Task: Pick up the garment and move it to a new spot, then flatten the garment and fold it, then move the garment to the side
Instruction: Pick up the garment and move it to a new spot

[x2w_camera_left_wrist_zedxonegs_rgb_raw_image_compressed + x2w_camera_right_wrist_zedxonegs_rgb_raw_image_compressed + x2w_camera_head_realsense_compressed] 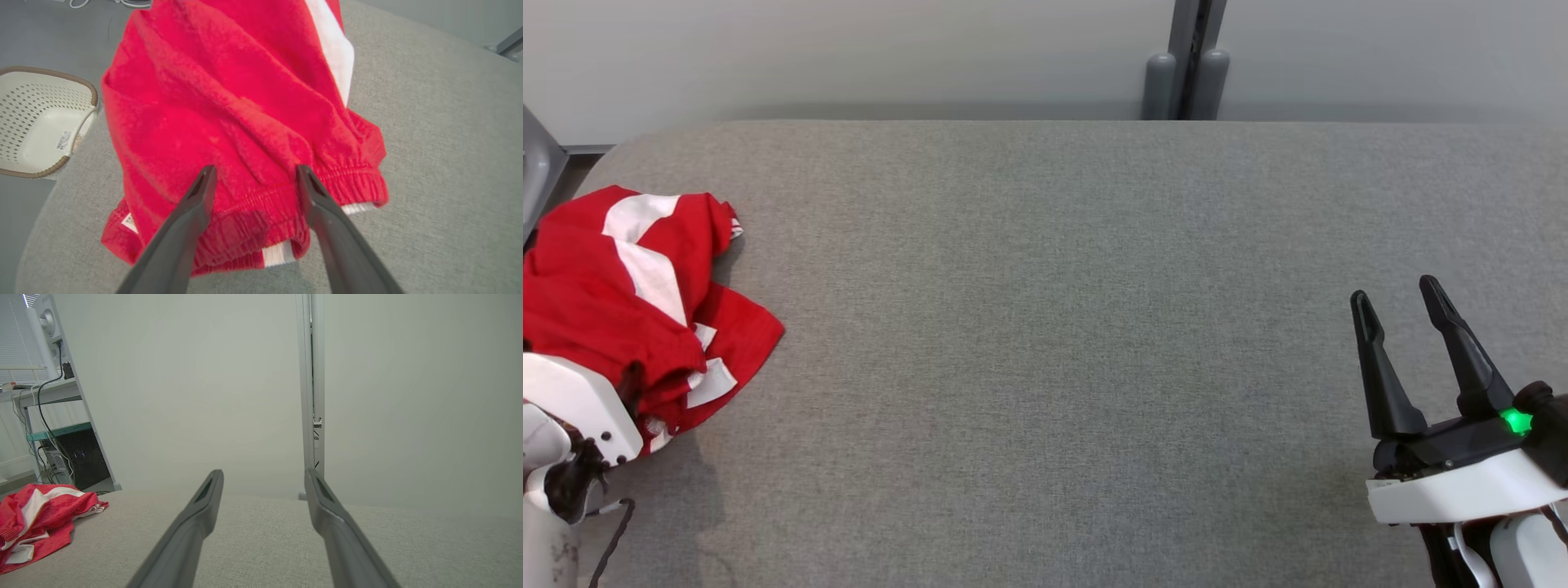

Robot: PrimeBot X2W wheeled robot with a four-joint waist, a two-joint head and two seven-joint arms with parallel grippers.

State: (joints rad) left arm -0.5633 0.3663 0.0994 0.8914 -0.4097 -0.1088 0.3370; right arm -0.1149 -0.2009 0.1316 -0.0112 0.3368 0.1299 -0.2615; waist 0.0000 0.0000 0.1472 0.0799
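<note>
The garment (605, 302) is a crumpled heap of red cloth with white stripes, lying at the left end of the grey table (1054, 327). My left arm's white wrist housing (572, 404) covers the heap's near edge. In the left wrist view my left gripper (255, 169) is open, its two fingers straddling the elastic waistband of the garment (229, 94) with nothing pinched. My right gripper (1398, 296) stands open over bare table at the lower right, far from the cloth. In the right wrist view the right gripper (264, 473) points at the wall, with the garment (36, 522) at the far left.
A white perforated basket (36, 122) sits on the floor beyond the table's left end. A grey post (1184, 73) rises behind the table's far edge. A desk with cables and a computer (77, 457) stands beyond the garment. The table's left corners are rounded.
</note>
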